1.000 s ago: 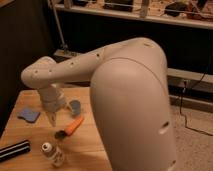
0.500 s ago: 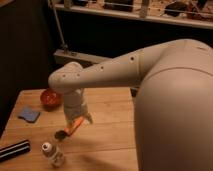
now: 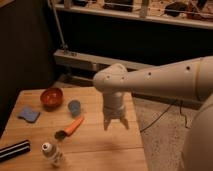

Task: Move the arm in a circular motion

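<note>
Your arm (image 3: 160, 82) reaches in from the right over the desk (image 3: 95, 146). Its gripper (image 3: 115, 125) hangs above the desk's right side, jaws partly open, holding and touching nothing. The picture's edge cuts off the arm's base.

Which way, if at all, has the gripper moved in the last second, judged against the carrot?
Yes. The gripper has swung rightward: it was left of the carrot, and now hangs right of it.

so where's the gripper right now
In the camera view the gripper hangs pointing down over the right part of the wooden table, just right of the orange carrot and the small blue cup.
</note>
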{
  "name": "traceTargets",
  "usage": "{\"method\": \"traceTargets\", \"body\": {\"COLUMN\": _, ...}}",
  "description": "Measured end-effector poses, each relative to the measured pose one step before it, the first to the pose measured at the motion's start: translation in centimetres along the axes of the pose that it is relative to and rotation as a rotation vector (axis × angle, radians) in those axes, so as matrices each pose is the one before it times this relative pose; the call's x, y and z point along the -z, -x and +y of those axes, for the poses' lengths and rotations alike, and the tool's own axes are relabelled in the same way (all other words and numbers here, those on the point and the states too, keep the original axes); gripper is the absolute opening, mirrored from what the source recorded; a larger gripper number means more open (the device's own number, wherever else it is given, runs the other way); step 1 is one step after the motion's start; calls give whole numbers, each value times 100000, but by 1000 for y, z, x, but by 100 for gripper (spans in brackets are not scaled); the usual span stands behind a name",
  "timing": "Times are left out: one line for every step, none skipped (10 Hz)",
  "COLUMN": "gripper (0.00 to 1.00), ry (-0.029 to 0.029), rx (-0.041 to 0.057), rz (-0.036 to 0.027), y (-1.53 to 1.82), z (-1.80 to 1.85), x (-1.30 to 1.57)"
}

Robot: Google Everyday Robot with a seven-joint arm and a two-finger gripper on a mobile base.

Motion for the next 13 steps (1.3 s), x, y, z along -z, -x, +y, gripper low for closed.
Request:
{"method": "traceTargets", "body": {"gripper": 65, "ry": -1364, "rx": -10464, "rz": 219, "y": 792, "z": -3681, "x": -451}}
{"method": "traceTargets", "body": {"gripper": 65, "ry": -1602, "rx": -9807, "rz": -1259, "y": 1678, "z": -3424, "x": -199}}
{"method": "traceTargets", "body": {"gripper": 65, "ry": -1241, "rx": -10242, "rz": -2692, "y": 2710, "z": -3135, "x": 85}}
{"method": "traceTargets", "body": {"gripper": 65, "ry": -977, "rx": -9897, "rz": -4996, "y": 4178, "z": -2480, "x": 530}}
{"method": "traceTargets", "body": {"gripper": 65, "ry": 182, "rx": -5267, "rz": -5369, "y": 3970, "z": -156, "x": 913}}
{"method": "traceTargets", "body": {"gripper": 65, "ry": 434, "rx": -2213, "rz": -4078, "y": 2672, "z": 696, "x": 796}}
{"method": "traceTargets", "body": {"gripper": 65, "ry": 1482, "rx": -2749, "rz": -7344, "y": 4671, "z": 1980, "x": 1604}}
{"method": "traceTargets", "body": {"gripper": 65, "ry": 1006, "rx": -71, "rz": -3224, "y": 2145, "z": 1327, "x": 650}}
{"method": "traceTargets", "body": {"gripper": 65, "ry": 1606, "rx": 1220, "rz": -3755, "y": 2242, "z": 2048, "x": 835}}
{"method": "traceTargets", "body": {"gripper": 65, "ry": 1499, "rx": 2862, "rz": -2297, "y": 1307, "z": 2143, "x": 495}}
{"method": "traceTargets", "body": {"gripper": 65, "ry": 2519, "rx": 5824, "rz": -3109, "y": 1471, "z": 3742, "x": 755}}
{"method": "traceTargets", "body": {"gripper": 65, "ry": 2342, "rx": 6359, "rz": -2487, "y": 916, "z": 3623, "x": 635}}
{"method": "traceTargets", "body": {"gripper": 65, "ry": 1326, "rx": 3836, "rz": -1166, "y": 368, "z": 2045, "x": 321}}
